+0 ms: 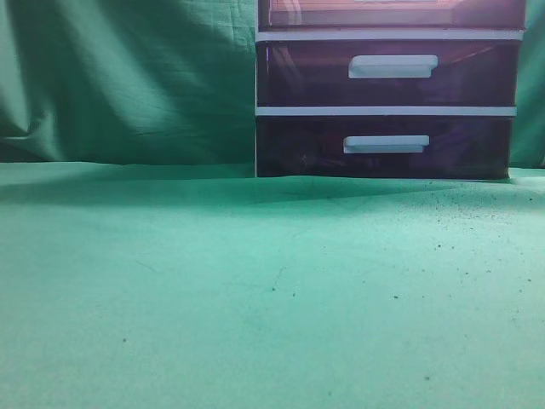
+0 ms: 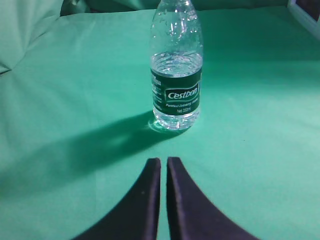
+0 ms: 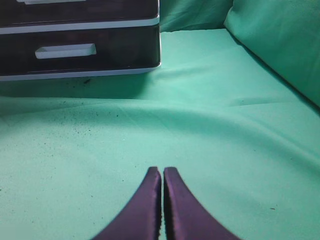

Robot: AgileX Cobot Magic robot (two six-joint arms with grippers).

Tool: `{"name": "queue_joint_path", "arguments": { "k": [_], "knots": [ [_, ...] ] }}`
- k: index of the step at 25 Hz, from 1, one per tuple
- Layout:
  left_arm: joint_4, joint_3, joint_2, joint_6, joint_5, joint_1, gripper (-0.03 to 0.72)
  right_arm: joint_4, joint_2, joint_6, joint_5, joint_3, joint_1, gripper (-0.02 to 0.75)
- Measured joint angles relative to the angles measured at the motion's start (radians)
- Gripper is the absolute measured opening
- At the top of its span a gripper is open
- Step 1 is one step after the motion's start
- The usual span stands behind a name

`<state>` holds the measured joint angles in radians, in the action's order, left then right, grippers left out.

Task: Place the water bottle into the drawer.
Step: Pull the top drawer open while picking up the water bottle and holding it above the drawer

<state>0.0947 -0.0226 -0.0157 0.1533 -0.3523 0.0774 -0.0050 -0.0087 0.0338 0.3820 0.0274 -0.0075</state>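
Left wrist view: water bottle (image 2: pixel 176 75) upright, part full, on cloth (image 2: pixel 75 100); both arms' fingers (image 2: pixel 152 172) (image 3: pixel 155 175) pressed together, empty.

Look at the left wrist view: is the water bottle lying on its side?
No. The water bottle stands upright on the green cloth, ahead of the shut left gripper.

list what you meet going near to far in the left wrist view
left pincer, shut → Cestbon water bottle, standing upright on the green cloth → dark corner of the drawer unit at the far right edge
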Motion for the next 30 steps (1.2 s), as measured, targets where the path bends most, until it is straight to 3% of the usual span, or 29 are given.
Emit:
{"name": "queue_joint_path", "arguments": {
  "k": [21,27,30],
  "knots": [
    [0.014,0.000,0.000,-0.006,0.011,0.000,0.000,0.000,0.000,0.000,0.000,0.000,0.000,0.000],
    [0.340,0.000,0.000,-0.051,0.229,0.000,0.000,0.000,0.000,0.000,0.000,0.000,0.000,0.000],
    [0.397,0.000,0.000,-0.051,0.305,0.000,0.000,0.000,0.000,0.000,0.000,0.000,0.000,0.000]
  ]
}}
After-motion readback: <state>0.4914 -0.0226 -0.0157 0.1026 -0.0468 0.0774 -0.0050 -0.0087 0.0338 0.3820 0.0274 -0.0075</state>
